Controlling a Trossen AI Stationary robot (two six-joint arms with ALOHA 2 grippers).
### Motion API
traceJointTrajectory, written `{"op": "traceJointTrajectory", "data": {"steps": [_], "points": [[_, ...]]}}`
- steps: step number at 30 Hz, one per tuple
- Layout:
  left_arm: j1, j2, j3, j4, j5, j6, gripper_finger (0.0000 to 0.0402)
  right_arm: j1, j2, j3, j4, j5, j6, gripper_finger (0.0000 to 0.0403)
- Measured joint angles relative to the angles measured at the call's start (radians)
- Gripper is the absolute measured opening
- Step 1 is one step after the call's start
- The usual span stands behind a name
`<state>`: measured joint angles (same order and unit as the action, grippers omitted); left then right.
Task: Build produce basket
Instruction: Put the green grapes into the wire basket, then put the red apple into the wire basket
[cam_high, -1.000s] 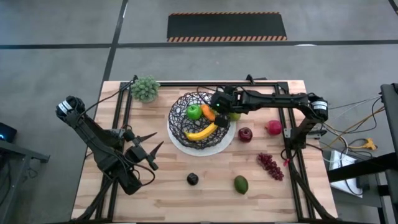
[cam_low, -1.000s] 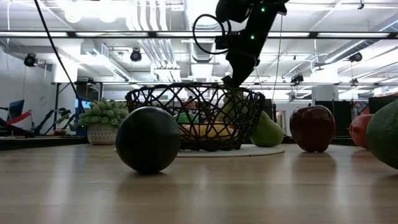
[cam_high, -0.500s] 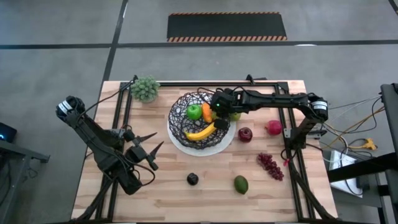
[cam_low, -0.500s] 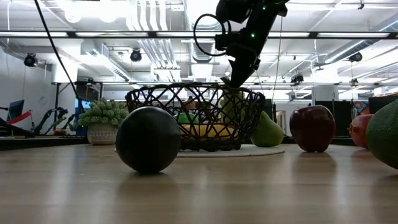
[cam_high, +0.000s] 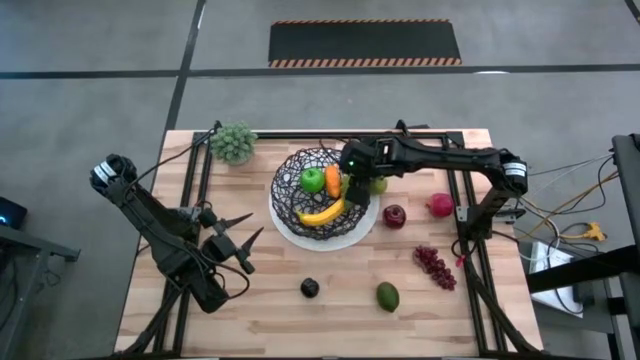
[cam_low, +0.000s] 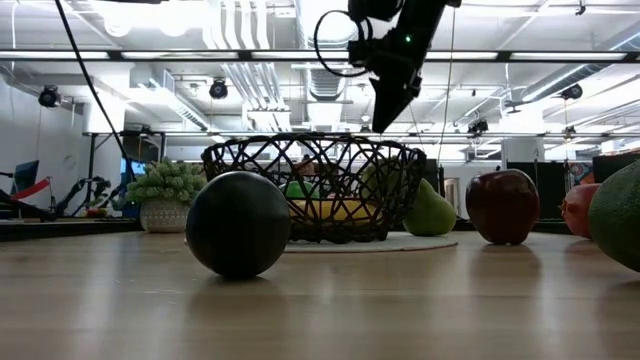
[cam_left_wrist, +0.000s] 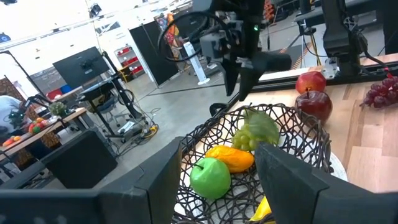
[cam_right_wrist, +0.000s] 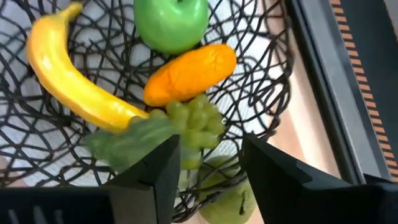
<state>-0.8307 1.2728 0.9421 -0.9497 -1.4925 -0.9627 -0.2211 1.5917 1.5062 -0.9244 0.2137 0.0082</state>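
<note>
The black wire basket (cam_high: 300, 168) stands on a white plate (cam_high: 357, 231) at the middle of the table. In it lie a banana (cam_right_wrist: 74, 81), a green apple (cam_right_wrist: 171, 22), a carrot (cam_right_wrist: 189, 71) and a bunch of green grapes with a leaf (cam_right_wrist: 196, 121). My right gripper (cam_right_wrist: 208, 152) hangs open over the basket's right rim, just above the green grapes and touching nothing. My left gripper (cam_left_wrist: 217, 168) waits open at the table's left, pointing level toward the basket. A red apple (cam_high: 394, 215), dark red grapes (cam_high: 435, 266), an avocado (cam_high: 387, 296) and a dark plum (cam_high: 310, 288) lie on the table.
A green pear (cam_low: 432, 211) lies beside the basket's right side, on the plate. Another red fruit (cam_high: 440, 205) lies right of the red apple. A pale green leafy cluster (cam_high: 233, 142) stands at the far left. Black frame rails run along the table's left, far and right sides.
My right gripper has risen a little from the basket's right rim. The green grapes stay lying in the basket below it.
</note>
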Motion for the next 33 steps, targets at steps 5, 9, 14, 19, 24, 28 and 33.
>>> {"op": "traceJointTrajectory", "data": {"steps": [5,9,14,19,24,28,33], "points": [[0.0,0.0,0.0,0.004,0.0,0.0,0.0187,0.0,0.0,0.061,-0.048,0.024,0.02,0.0173],[0.0,0.0,0.0,0.006,0.0,0.0,0.0187,0.011,-0.001,0.128,-0.143,0.018,0.067,0.0163],[0.0,0.0,0.0,0.015,0.0,0.0,0.0187,0.065,-0.014,0.156,-0.218,-0.011,0.112,0.0142],[0.0,0.0,0.005,0.026,0.013,0.0,0.0187,0.153,-0.041,0.125,-0.236,-0.067,0.185,0.0121],[0.0,0.0,0.006,0.026,0.022,0.0,0.0187,0.241,-0.077,0.097,-0.246,-0.056,0.28,0.0109],[0.0,0.0,0.006,0.028,0.023,0.001,0.0187,0.305,-0.088,0.093,-0.246,0.001,0.382,0.011],[0.0,0.0,0.007,0.03,0.023,0.001,0.0187,0.371,-0.096,0.08,-0.251,0.039,0.463,0.0146]]}}
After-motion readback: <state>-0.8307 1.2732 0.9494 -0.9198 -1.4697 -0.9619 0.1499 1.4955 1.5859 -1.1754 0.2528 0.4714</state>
